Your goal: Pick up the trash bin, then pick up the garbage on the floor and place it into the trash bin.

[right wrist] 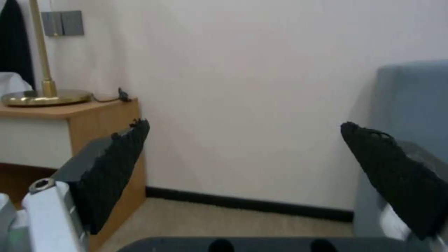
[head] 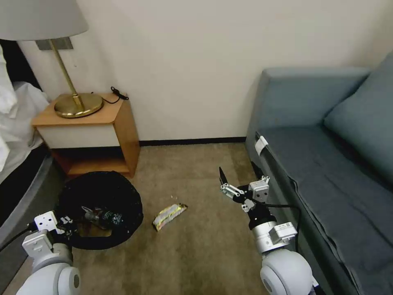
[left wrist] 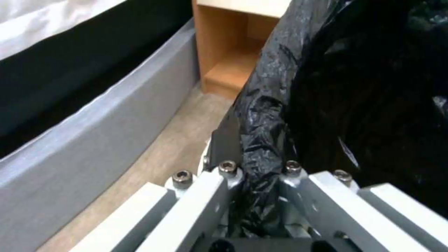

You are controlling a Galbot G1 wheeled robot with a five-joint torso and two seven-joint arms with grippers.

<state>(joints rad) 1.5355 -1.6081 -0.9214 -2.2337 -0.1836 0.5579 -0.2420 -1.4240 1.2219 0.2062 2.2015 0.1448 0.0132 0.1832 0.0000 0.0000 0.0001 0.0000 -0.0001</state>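
The trash bin (head: 123, 196), lined with a crinkled black bag, is at the lower left of the head view, beside the bed. My left gripper (head: 67, 229) is shut on its near rim; the left wrist view shows the black bag (left wrist: 261, 115) pinched between the fingers (left wrist: 224, 140). A small bottle (head: 107, 217) and something tan lie inside the bin. One piece of garbage, a flat beige wrapper (head: 169, 216), lies on the carpet just right of the bin. My right gripper (head: 241, 182) hangs open and empty above the floor near the sofa, right of the wrapper, its pads (right wrist: 117, 164) wide apart.
A wooden nightstand (head: 118, 123) with a brass lamp (head: 77, 104) stands against the wall behind the bin. The bed (head: 20, 184) borders the left, a blue-grey sofa (head: 327, 164) the right. Tan carpet (head: 196, 172) lies between them.
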